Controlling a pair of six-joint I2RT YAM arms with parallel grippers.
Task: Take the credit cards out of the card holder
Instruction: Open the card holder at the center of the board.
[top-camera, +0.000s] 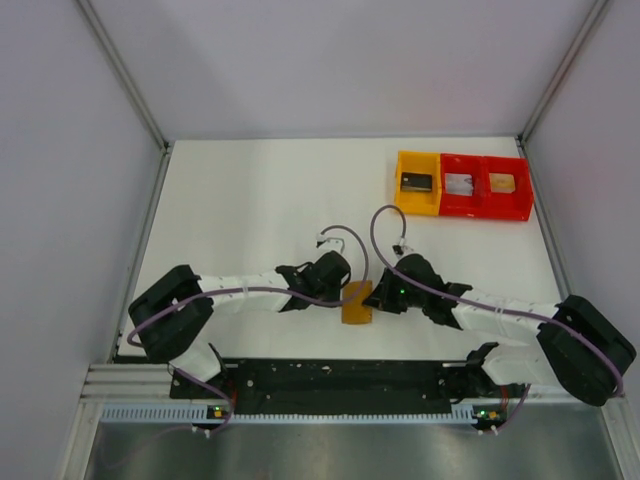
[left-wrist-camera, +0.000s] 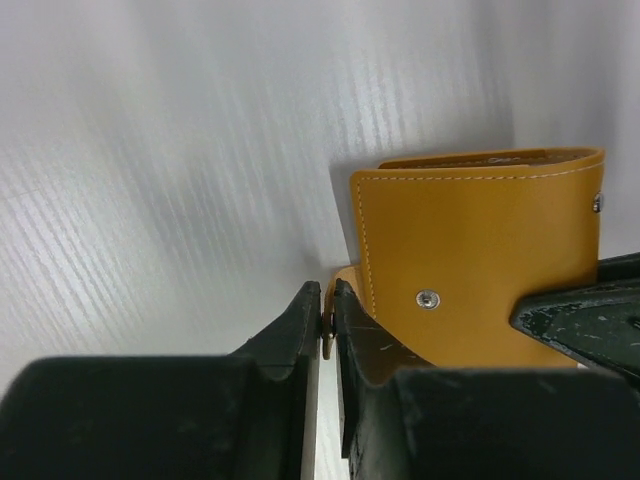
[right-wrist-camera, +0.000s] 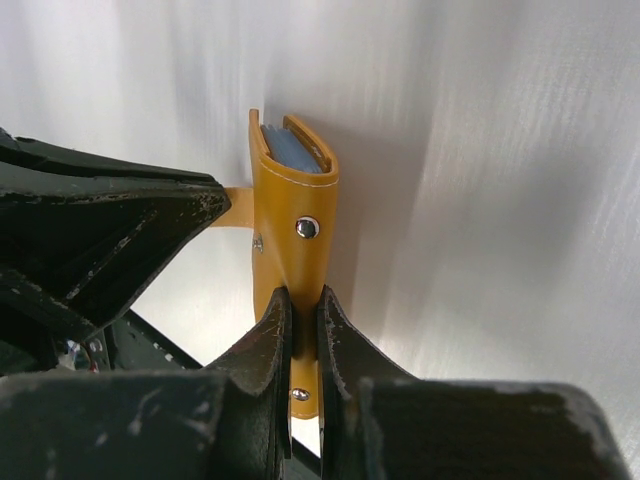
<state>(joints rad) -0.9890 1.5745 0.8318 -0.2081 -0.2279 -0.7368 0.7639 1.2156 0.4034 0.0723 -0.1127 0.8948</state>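
The tan card holder (top-camera: 357, 303) hangs between both grippers, just above the white table near its front edge. My left gripper (top-camera: 343, 291) is shut on a thin tan flap that sticks out of the holder's side (left-wrist-camera: 327, 300). My right gripper (top-camera: 379, 297) is shut on the holder's folded body (right-wrist-camera: 303, 300), which stands on edge in that view. The holder's stitched outer face (left-wrist-camera: 480, 250) carries metal snaps. A pale grey-blue strip (right-wrist-camera: 290, 150) shows inside the holder's top end; I cannot tell whether it is the credit cards or the lining.
A yellow tray (top-camera: 399, 185) and a red tray (top-camera: 526, 190) stand joined at the back right, each compartment holding a small rectangle. White walls close in the table on the left, back and right. The arm bases and a black rail run along the near edge.
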